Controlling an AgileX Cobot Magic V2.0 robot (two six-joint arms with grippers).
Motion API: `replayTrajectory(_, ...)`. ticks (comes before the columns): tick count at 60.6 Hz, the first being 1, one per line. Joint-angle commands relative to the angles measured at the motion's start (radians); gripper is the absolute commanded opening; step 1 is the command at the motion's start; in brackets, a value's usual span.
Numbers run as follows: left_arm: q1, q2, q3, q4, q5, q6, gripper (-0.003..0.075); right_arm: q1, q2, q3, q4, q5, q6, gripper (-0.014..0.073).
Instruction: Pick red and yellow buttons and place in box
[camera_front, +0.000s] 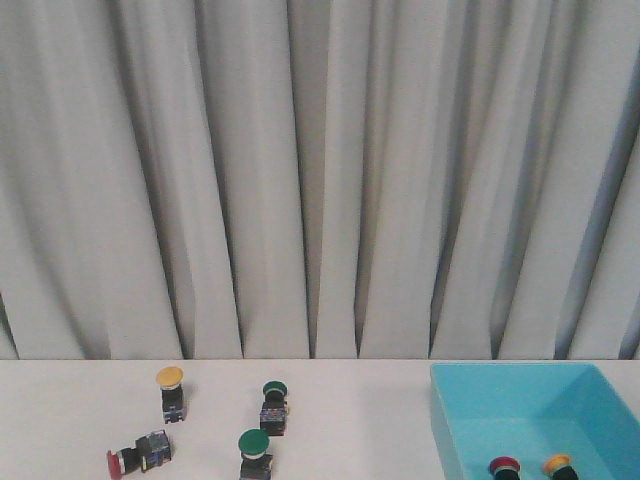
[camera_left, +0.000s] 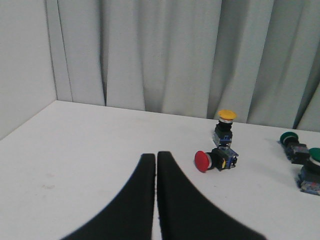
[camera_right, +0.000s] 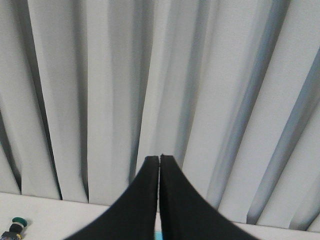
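Note:
On the white table a yellow button (camera_front: 170, 391) stands upright, and a red button (camera_front: 138, 456) lies on its side in front of it. The left wrist view has the same yellow button (camera_left: 225, 127) and red button (camera_left: 215, 159), a short way ahead of my left gripper (camera_left: 156, 156), which is shut and empty. The turquoise box (camera_front: 480, 410) sits at the right, with one red button (camera_front: 504, 467) and one yellow button (camera_front: 557, 465) inside. My right gripper (camera_right: 159, 158) is shut, empty, and faces the curtain. Neither gripper appears in the front view.
One green-capped switch stands and one lies on its side between the loose buttons and the box; both green switches (camera_left: 293, 145) (camera_left: 311, 170) also show in the left wrist view. A grey curtain (camera_front: 320, 170) hangs behind the table. A wall (camera_left: 22, 60) borders the table's left side.

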Motion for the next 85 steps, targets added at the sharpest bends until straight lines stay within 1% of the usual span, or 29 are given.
replayTrajectory(1, 0.001, -0.020, 0.012, 0.031, -0.057, 0.020, -0.0006, 0.000, -0.008, -0.028, 0.010, -0.077, -0.003, -0.0008)
replayTrajectory(7, -0.005, -0.020, 0.012, 0.023, -0.058, 0.059, -0.0006, 0.000, -0.008, -0.028, 0.010, -0.077, -0.003, -0.0008)
replayTrajectory(14, -0.016, -0.020, 0.012, -0.016, -0.057, 0.144, -0.0006, 0.000, -0.008, -0.028, 0.010, -0.076, -0.003, -0.0008)
replayTrajectory(29, -0.064, -0.020, 0.012, -0.015, -0.053, 0.153, -0.0006, 0.000, -0.008, -0.028, 0.010, -0.076, -0.003, -0.0008)
replayTrajectory(46, -0.065, -0.020, 0.012, -0.064, -0.053, 0.169, -0.0006, 0.000, -0.008, -0.028, 0.010, -0.076, -0.003, -0.0008)
replayTrajectory(57, -0.065, -0.020, 0.012, -0.204, -0.055, 0.311, -0.0006, 0.000, -0.008, -0.028, 0.010, -0.076, -0.003, -0.0008)
replayTrajectory(85, -0.065, -0.018, 0.011, -0.191, -0.043, 0.313, -0.0006, 0.000, -0.008, -0.028, 0.010, -0.076, -0.003, -0.0008)
